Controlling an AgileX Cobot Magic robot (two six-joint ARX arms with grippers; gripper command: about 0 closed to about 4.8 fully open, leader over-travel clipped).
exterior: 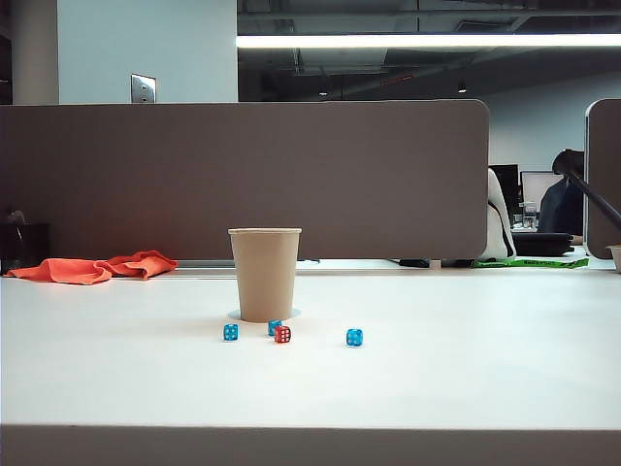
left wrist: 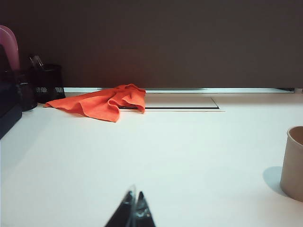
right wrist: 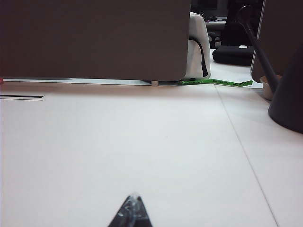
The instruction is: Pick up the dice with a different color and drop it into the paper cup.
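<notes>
Start state: your left gripper (left wrist: 134,213) and right gripper (right wrist: 131,213) are held well above the surface (exterior: 466,379), fingers closed, holding nothing. The red die (exterior: 282,334) rests just before the paper cup (exterior: 265,274), apparently touching a blue die (exterior: 275,327). Cube, no long axis; cup upright, mouth up.

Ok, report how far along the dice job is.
Nothing done yet. The red die sits on the table beside the paper cup, among three blue dice. Left gripper and right gripper are shut, empty, away from it. Picking and dropping remain.
</notes>
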